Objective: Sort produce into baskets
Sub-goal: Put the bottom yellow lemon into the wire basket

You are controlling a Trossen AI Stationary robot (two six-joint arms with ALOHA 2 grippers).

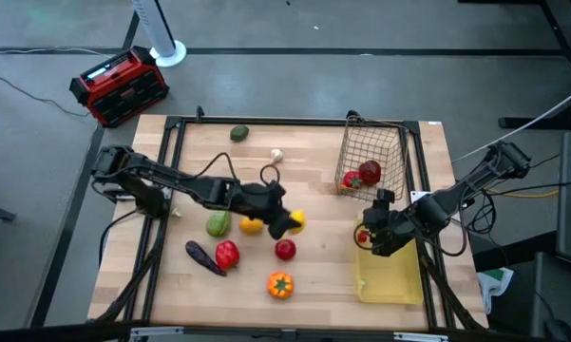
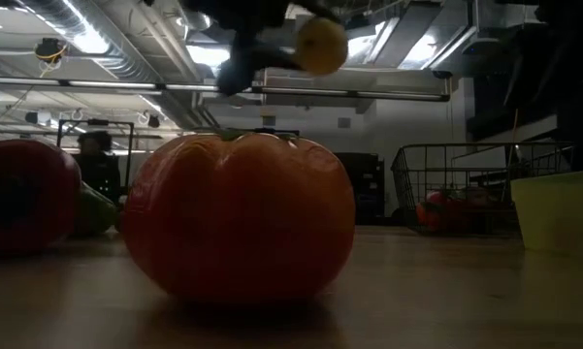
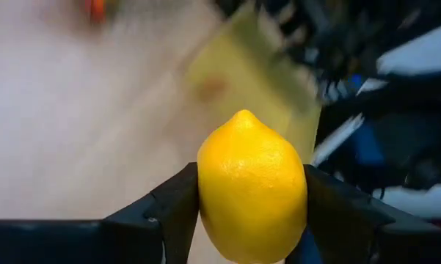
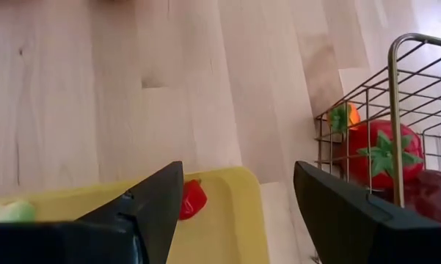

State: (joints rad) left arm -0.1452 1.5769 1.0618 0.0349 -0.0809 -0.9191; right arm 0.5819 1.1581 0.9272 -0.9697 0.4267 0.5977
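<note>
Lemon [image 3: 252,187] sits pinched between the left gripper's [image 1: 287,221] fingers [image 3: 175,209], lifted off the table over the scattered produce. That rounded, smooth skin could squirt out if the arm swings fast toward the yellow tray [image 1: 390,275]. Farther across, the right gripper [image 4: 238,205] hangs spread over that tray, so the two arms might crowd each other. Beyond, the wire basket [image 1: 371,157] already holds red pieces.

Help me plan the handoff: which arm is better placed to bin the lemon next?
Left: the left gripper is shut on the lemon. The right gripper hangs open over the yellow tray.
</note>
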